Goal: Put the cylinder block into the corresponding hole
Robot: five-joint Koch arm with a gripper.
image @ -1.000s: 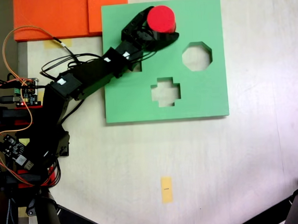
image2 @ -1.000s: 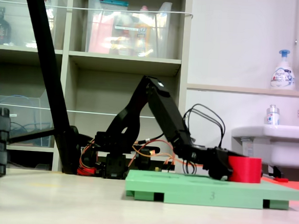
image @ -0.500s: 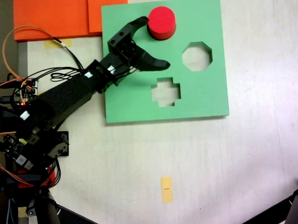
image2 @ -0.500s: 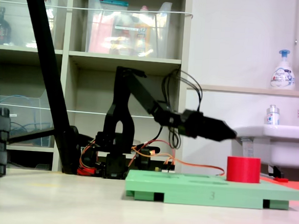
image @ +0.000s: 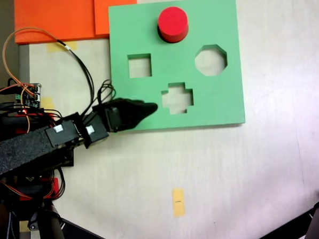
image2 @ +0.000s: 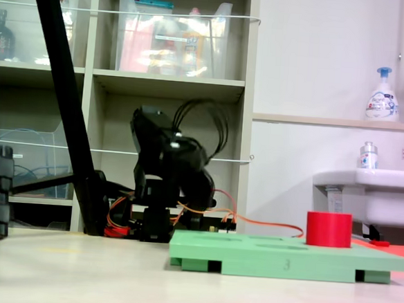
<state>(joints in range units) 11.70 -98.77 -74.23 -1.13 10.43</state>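
Fixed view from above. The short red foam cylinder block [image: 172, 24] stands upright on the flat green square foam board [image: 223, 103], near the board's top edge. It occupies the spot where a circular cutout would complete the pattern of openings, so it appears seated in or over the corresponding hole; the hole itself is hidden beneath it and cannot be confirmed. The square cutout [image: 139, 66], the octagonal cutout [image: 210, 60] and the cross-shaped cutout [image: 177, 97] are open and unoccupied. The black gripper [image: 148, 108] is raised well above the board's lower left corner, pointing right toward the cross-shaped cutout. Its jaws overlap from this angle, so whether they are parted or closed cannot be told; nothing is seen between them. The cylinder block is well apart from the gripper, up and to the right, with the square cutout between them. An orange foam sheet [image: 55, 18] lies off the board's upper left corner.

Fixed view from the side. The cylinder block [image2: 328, 229] rises above the board [image2: 288, 259] at its right end, upright and untilted, with nothing touching it. How deeply it sits in the board cannot be judged. The arm [image2: 166, 166] is folded up at the left, clear of the board surface and well apart from the block. Judgement: placement appears complete, and the arm's posture suits a parked position.
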